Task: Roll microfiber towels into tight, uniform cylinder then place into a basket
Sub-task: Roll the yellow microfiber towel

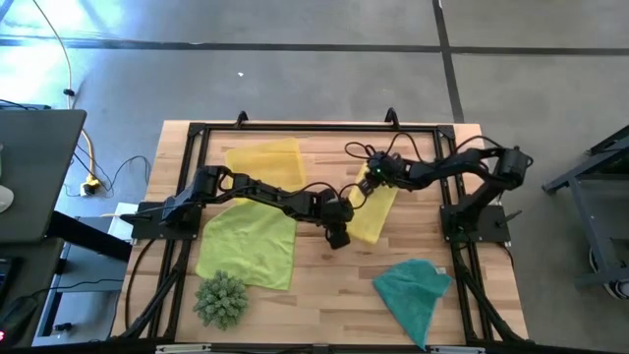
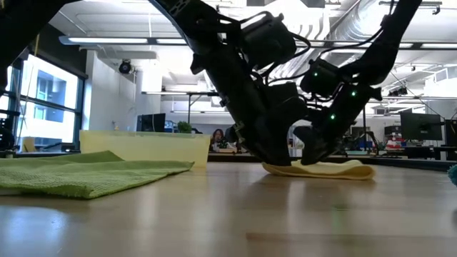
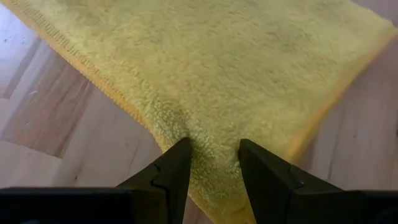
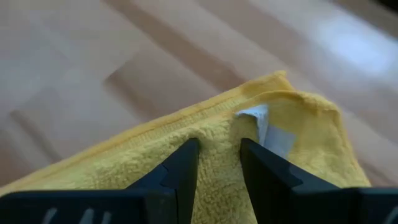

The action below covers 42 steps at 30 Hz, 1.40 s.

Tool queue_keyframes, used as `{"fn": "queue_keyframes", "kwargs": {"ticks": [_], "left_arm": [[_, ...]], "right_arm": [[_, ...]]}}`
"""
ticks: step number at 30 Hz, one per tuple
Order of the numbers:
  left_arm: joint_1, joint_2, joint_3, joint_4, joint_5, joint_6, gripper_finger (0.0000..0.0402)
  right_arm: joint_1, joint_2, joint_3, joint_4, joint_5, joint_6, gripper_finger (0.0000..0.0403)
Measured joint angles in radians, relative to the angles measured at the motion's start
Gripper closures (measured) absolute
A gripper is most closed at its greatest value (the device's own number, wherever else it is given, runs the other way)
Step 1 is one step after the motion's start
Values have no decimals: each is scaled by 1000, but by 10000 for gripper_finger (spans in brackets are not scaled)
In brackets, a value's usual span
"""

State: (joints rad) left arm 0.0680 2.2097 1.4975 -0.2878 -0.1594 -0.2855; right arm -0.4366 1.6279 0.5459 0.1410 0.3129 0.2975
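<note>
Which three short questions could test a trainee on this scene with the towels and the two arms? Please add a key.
1. True or false: both grippers pinch the yellow towel.
2. Which towel lies nearest the spiky green ball? A teal towel, B lime green towel, C yellow
3. Fill in: the basket holds ___ towels.

Key:
1. False: the left gripper and the right gripper are each part open at its cloth.
2. B
3. No; all three lie on the table.

Basket (image 1: 265, 162) rear-left – plant ball (image 1: 221, 300) front-left – towel (image 1: 376, 214) centre.
</note>
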Motion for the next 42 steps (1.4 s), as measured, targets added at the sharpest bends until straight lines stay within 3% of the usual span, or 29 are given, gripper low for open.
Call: {"fn": "queue_keyframes", "kwargs": {"ticks": [4,8,19,24,34,38,42], "left_arm": [[-9,0,0,0,-15,0,273],[-6,0,0,-3,-58,-4,273],[-4,-30,14,-21,-61,50,273],[-4,-32,66,-63,-32,134,273],[-1,-21,48,-37,-8,157,273],[2,-20,13,-24,-59,95,273],[4,-22,-9,-26,-33,33,273]], "right_arm": [[0,-6,-2,7,25,-10,287],[-2,-46,-6,-17,-74,-16,287],[80,-329,-7,-241,-190,-2,287],[167,-385,-6,-373,-224,176,287],[282,-323,-6,-598,40,400,287],[268,-274,-6,-600,86,408,287],[236,-211,-5,-583,106,393,287]]}}
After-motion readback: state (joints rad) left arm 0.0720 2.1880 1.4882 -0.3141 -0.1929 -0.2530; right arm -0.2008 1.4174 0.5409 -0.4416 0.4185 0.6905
